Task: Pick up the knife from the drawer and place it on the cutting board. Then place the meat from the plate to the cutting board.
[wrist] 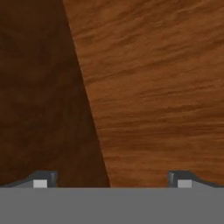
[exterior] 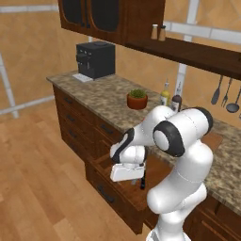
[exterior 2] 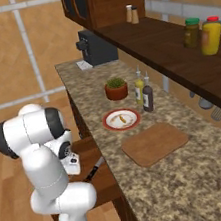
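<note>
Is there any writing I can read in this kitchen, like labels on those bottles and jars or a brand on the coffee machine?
None can be read.
Coffee machine: plain black, no brand.
Two bottles on the counter: labels too blurred to read.
Green-lidded jar and yellow jar on the shelf: no legible label.
Two shakers on the shelf: too small to tell.

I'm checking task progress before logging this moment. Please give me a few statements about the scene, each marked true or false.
1. The flat reddish-brown wooden cutting board has nothing on it. True.
2. The small orange-tan meat lies on the round white red-rimmed plate. True.
3. The brown wooden drawer is shut. False: it is pulled open.
4. The claw grips the black-handled knife. False: its jaws are open and empty.
5. The knife lies on the counter. False: it lies in the drawer.
</note>
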You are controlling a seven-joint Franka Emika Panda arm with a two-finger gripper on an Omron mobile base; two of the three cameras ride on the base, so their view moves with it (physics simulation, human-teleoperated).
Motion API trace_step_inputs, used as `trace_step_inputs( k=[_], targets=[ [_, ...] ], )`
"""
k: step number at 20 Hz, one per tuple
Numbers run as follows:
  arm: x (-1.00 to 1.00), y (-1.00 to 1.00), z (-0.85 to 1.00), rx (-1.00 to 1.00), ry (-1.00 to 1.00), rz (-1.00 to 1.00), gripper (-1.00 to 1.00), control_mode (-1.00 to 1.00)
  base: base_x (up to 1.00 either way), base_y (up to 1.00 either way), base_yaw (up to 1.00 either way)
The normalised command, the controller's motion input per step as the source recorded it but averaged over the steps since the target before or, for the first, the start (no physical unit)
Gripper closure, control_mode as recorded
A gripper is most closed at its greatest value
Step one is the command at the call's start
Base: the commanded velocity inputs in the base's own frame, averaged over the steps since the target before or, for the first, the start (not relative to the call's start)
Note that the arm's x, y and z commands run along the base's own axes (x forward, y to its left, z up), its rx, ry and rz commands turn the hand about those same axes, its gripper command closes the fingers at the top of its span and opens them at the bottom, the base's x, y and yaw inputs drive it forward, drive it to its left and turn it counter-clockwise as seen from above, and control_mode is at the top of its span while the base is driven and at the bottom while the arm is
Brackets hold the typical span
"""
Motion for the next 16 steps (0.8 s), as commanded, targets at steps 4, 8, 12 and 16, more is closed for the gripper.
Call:
trace_step_inputs(
  k=[4, 8, 12, 16],
  targets=[
    [-0.8, 1.0, 0.03, 0.0, -0.03, 0.12, -1.0, -1.0, 0.0, 0.0, 0.0],
    [-0.23, -0.07, 0.4, -0.03, -0.07, -0.08, -1.0, -1.0, 0.0, 0.0, 0.0],
    [0.33, -0.8, 0.23, -0.08, 0.0, -0.25, -1.0, -1.0, 0.0, 0.0, 0.0],
    [0.38, -0.64, -0.02, -0.1, 0.02, -0.23, -1.0, -1.0, 0.0, 0.0, 0.0]
  ],
)
